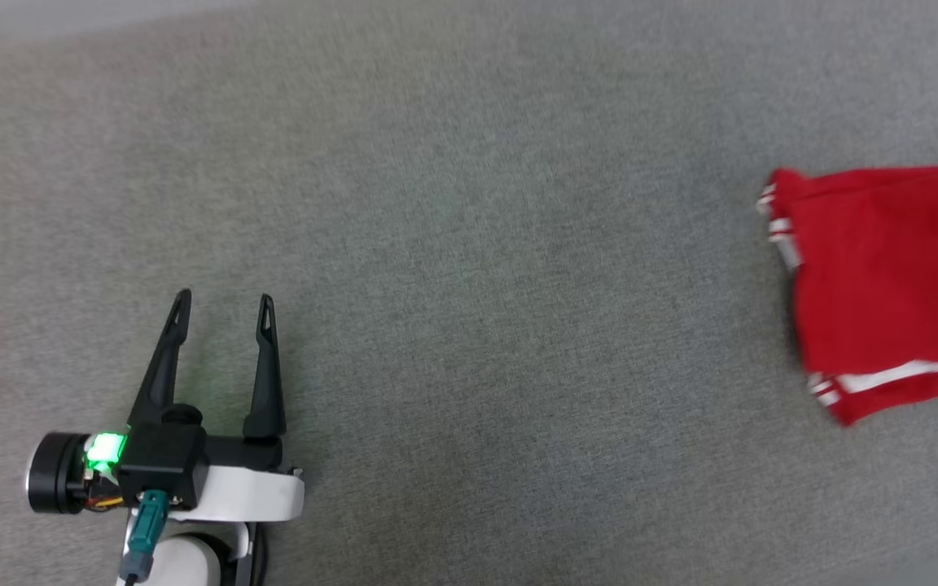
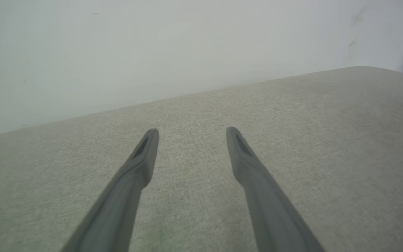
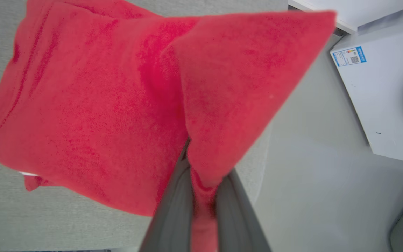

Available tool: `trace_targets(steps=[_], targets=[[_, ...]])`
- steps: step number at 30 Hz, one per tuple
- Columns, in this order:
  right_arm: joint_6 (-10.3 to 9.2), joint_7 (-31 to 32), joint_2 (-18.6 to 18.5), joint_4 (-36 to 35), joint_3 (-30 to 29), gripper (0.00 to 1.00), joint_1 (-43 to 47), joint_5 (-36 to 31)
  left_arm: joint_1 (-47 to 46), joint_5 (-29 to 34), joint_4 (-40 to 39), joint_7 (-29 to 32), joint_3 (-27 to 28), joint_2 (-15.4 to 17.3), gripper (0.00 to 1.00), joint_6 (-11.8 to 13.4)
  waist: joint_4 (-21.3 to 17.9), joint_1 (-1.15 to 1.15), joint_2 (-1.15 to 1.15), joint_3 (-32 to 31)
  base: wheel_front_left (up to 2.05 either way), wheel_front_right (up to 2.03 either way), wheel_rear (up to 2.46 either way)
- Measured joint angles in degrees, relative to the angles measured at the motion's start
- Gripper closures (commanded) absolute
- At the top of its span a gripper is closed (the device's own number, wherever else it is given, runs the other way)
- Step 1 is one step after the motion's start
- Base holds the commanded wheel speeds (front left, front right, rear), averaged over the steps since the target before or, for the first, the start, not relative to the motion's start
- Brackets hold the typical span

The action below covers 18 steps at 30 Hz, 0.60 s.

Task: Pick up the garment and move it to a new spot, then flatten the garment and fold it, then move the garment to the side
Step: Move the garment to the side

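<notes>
The red garment (image 1: 884, 277) lies folded at the far right of the grey cushion (image 1: 469, 244), its white striped trim showing at its left corners; its right part runs out of the head view. In the right wrist view the garment (image 3: 100, 105) hangs close before the camera, and my right gripper (image 3: 203, 164) is shut on a fold of its red cloth. My left gripper (image 1: 225, 305) stands open at the lower left, far from the garment, nothing between its fingers. The left wrist view shows those fingers (image 2: 145, 154) spread over bare grey fabric.
The grey cushion's far edge (image 2: 201, 92) meets a pale wall. Beyond the cushion's right edge in the right wrist view lie a light floor (image 3: 310, 175) and a white appliance (image 3: 373, 91) with a blue label.
</notes>
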Motion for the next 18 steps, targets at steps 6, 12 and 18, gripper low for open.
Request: trace_targets(steps=[6,12,18], targets=[[0.00,-3.8,-1.8,8.1,-5.5,1.00,-2.4,-5.0,-2.3,0.2,-1.4,0.0,-0.3,1.2,0.00,-0.2,-0.5,0.00,0.00,5.2,0.00,0.00,0.00],[0.00,-6.7,1.3,16.6,-11.2,1.00,-2.4,-8.5,-4.4,0.0,-2.7,0.0,-0.9,1.3,0.00,-0.2,0.8,0.00,0.00,9.8,0.00,0.00,0.00],[0.01,-9.0,5.3,21.0,-13.9,0.00,-2.4,-13.2,-4.5,-0.5,-1.9,0.0,-1.2,0.8,0.00,0.3,1.7,0.00,0.00,7.6,0.00,0.00,0.00]])
